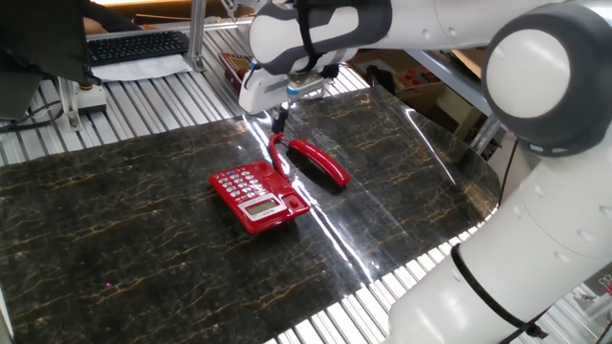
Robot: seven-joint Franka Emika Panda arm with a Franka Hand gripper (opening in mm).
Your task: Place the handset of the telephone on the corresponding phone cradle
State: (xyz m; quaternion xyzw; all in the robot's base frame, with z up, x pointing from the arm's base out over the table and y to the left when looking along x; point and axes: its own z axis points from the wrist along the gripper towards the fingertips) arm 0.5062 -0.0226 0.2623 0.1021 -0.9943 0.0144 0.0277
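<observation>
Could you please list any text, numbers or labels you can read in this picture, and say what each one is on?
None is legible.
Telephone keypad buttons and display: too small to read.
Black keyboard keys at the back: too blurred to read.
Handset: no visible marking.
</observation>
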